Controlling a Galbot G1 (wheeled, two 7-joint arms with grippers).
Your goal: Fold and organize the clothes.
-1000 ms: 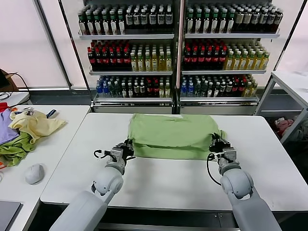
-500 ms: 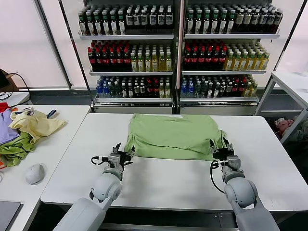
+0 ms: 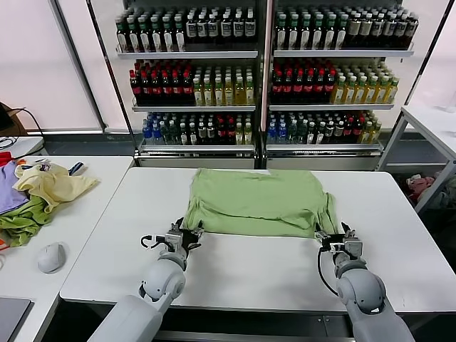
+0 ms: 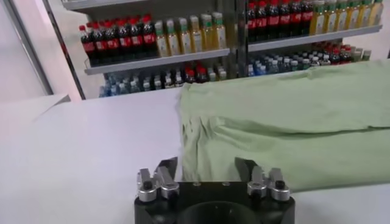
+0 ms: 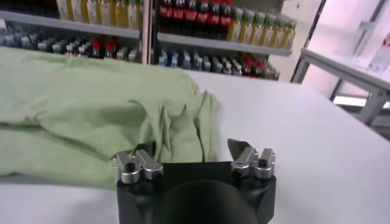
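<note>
Now that I've let go, both claws sit wide w/ nothing held: left gripper (image 3: 187, 237) and right gripper (image 3: 340, 239) backed off lower-centre; light sage-green cotton shirt (image 3: 256, 201) lies folded, so next fold can start.

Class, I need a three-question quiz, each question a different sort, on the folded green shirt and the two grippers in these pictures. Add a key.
1. True or false: the left gripper is clamped on the green shirt.
2. Multiple choice: where does the shirt lie? A) on the side table with the yellow garment; B) on the white table before the robot; C) on a drinks shelf.
3. Fill in: the right gripper sits just off the shirt's near ______ corner, as the robot sees it.

Key:
1. False. Its jaws stand open at the shirt's near edge, holding nothing.
2. B.
3. Right. Its jaws are open too.
</note>
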